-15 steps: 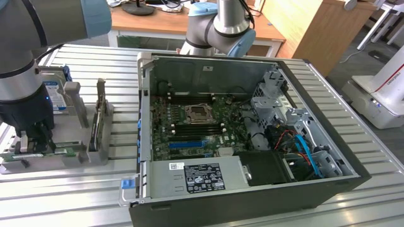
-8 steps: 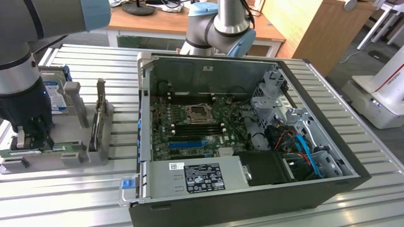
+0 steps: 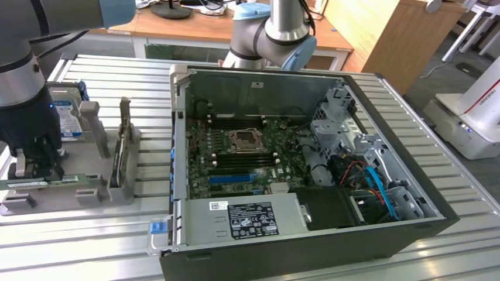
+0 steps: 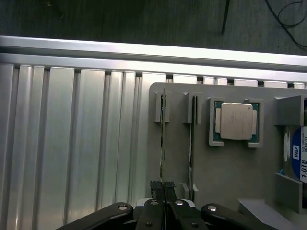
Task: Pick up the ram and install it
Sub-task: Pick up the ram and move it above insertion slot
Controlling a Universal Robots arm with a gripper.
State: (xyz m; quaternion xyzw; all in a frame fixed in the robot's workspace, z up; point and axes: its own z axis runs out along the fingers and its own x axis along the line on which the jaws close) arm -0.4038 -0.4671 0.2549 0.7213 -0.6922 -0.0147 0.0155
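The ram (image 4: 163, 129) is a thin green strip held on edge above a slot of the grey holder plate (image 4: 268, 167). In the exterior view the ram (image 3: 48, 182) shows its green side at that view's left, low over the grey holder (image 3: 93, 196). My gripper (image 4: 164, 188) reaches straight down onto it, with both black pads (image 4: 156, 186) pressed against the strip's sides, so it is shut on the ram. The ram has been lifted out of its slot. Seen from outside, the gripper (image 3: 37, 170) hangs from the dark arm over the holder.
A second strip (image 4: 192, 139) stands in the neighbouring slot. A square silver processor (image 4: 235, 121) and a hard drive (image 4: 298, 160) sit further along the holder. The open computer case (image 3: 312, 234) with its motherboard (image 3: 242, 158) stands to the exterior view's right on a ribbed metal table (image 3: 70, 246).
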